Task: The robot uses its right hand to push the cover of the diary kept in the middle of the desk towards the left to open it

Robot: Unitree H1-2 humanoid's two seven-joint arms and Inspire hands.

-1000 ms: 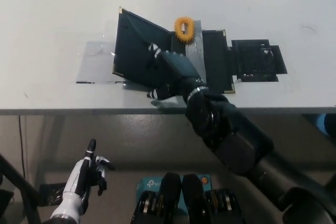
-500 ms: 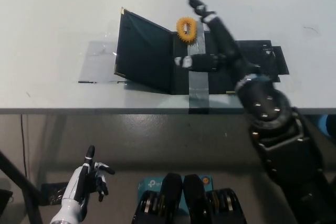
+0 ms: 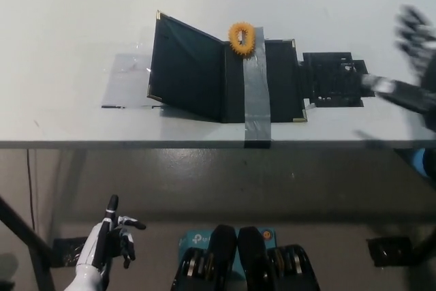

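Desk edge: right hand spread, empty, clear of diary.

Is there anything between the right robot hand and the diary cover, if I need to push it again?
Yes. A flat black object lies on the desk between the right robot hand and the diary, whose cover stands raised at the left.
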